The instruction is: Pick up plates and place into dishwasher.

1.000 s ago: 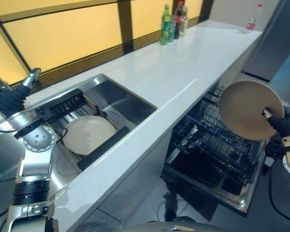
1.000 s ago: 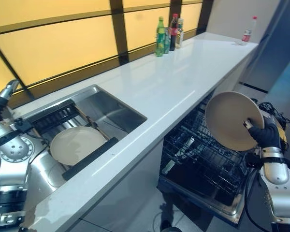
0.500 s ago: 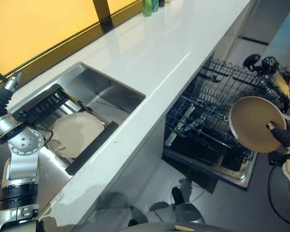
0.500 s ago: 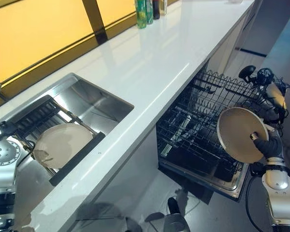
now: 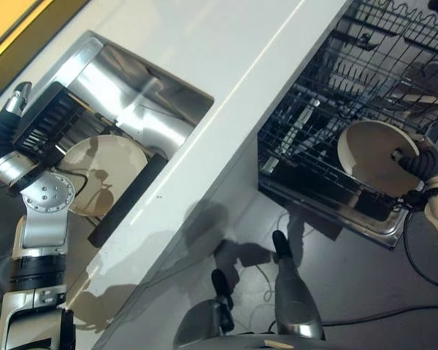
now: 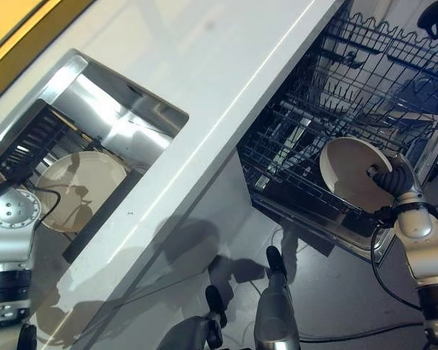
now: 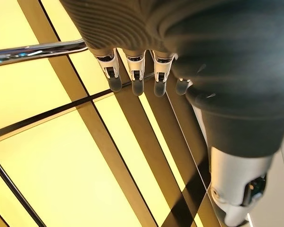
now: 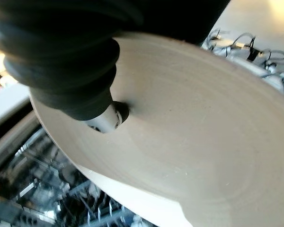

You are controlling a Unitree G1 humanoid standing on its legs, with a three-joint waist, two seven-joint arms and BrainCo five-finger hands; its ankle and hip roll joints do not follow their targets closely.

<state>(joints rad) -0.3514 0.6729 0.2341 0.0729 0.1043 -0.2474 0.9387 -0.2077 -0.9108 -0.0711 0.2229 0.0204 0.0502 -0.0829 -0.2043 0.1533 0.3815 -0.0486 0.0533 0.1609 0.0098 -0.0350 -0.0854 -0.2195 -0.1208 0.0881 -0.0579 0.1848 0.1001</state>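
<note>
My right hand (image 5: 417,162) is shut on a beige plate (image 5: 372,157), pinching its rim with the thumb (image 8: 102,118) pressed on the plate's face (image 8: 194,137). The plate stands tilted on edge, low over the front of the pulled-out lower dishwasher rack (image 5: 314,146); whether it touches the wires I cannot tell. A second beige plate (image 5: 102,175) lies in the steel sink (image 5: 142,120). My left hand (image 5: 4,131) is raised at the far left above the sink, its fingers (image 7: 135,80) straight and holding nothing.
A long white countertop (image 5: 204,51) runs between the sink and the dishwasher. A black slatted rack (image 5: 51,120) sits in the sink beside the plate. An upper wire rack (image 6: 394,65) lies beyond the lower one. Grey floor lies in front of the dishwasher.
The camera has tilted down. My right hand has lowered the plate from above the rack's front down to the lower rack. The left hand stays raised.
</note>
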